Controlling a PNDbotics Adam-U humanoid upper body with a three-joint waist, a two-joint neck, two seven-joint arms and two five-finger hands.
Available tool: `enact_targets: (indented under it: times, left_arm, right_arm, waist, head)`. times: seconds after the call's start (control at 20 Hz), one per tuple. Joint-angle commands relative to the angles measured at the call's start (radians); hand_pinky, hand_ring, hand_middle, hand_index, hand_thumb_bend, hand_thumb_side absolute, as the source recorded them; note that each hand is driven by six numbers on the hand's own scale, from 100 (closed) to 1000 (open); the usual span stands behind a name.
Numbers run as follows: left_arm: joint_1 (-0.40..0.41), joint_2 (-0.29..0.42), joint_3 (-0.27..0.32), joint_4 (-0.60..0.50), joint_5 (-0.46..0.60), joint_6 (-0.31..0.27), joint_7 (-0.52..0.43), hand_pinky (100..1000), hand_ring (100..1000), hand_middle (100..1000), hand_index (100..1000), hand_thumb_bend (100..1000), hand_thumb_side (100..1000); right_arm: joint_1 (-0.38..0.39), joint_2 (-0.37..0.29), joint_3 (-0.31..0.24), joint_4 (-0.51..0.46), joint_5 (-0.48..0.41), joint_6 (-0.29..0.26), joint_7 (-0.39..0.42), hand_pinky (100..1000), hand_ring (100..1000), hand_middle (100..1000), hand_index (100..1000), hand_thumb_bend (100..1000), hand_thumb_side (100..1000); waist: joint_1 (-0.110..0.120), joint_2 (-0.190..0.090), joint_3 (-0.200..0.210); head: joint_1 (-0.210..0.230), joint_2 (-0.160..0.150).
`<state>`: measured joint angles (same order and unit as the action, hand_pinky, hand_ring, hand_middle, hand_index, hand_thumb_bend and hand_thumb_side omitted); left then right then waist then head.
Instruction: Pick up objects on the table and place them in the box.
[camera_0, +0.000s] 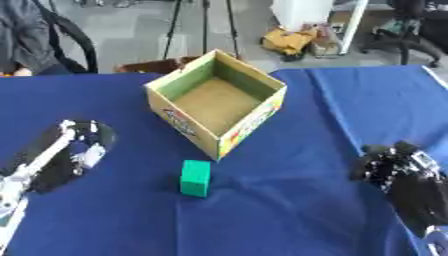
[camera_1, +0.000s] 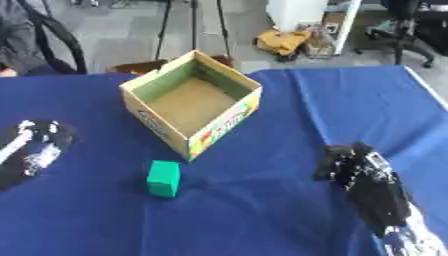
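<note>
1. Lying on the blue tablecloth (camera_0: 332, 100), the small green rectangular block (camera_0: 195, 178) is seen just before the open, empty cardboard box (camera_0: 216, 101).
2. Finger posture of the left hand (camera_0: 66, 150) cannot be told; that of the right hand (camera_1: 359, 167) is partly open.
3. The block is best approached from above and gripped across its narrow sides.

No legible text, number or brand in either eye view. The cardboard box (camera_0: 216, 101) carries coloured printing on its two near outer walls — red, yellow and green patches — but no letter or word of it can be made out. The green block (camera_0: 195, 178) shows plain faces with no marking, and the blue tablecloth (camera_0: 289, 210) bears no sign or label — nothing else in view offers readable print.
</note>
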<state>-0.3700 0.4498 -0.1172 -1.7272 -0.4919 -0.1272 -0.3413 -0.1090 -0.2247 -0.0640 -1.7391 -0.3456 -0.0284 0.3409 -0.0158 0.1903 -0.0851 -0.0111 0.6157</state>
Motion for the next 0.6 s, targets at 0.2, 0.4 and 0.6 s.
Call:
enact_targets:
  times: [0.2, 0.4, 0.6]
  left_arm:
    - [-0.074, -0.017, -0.056, 0.026, -0.106, -0.032, 0.025, 633, 821, 591, 732, 402, 693]
    - [-0.117, -0.049, -0.089, 0.073, -0.162, -0.049, 0.050, 631, 827, 602, 729, 416, 634]
    - [-0.149, -0.075, -0.112, 0.117, -0.185, -0.067, 0.051, 625, 828, 601, 727, 460, 602]
  right_arm:
    - [-0.006, -0.011, 0.002, -0.011, -0.004, -0.002, 0.006, 643, 581, 565, 746, 100, 913]
    - [-0.006, -0.010, 0.003, -0.011, -0.005, -0.002, 0.008, 643, 582, 565, 746, 100, 913]
    - [-0.005, -0.009, 0.004, -0.010, -0.004, -0.002, 0.009, 643, 582, 565, 746, 100, 913]
  waist:
    - [-0.003, -0.018, -0.004]
    - [-0.005, -0.019, -0.008]
    - [-0.006, -0.019, -0.010]
  head:
    - [0.000, -0.010]
    - [0.008, -0.008]
    - [0.013, -0.007]
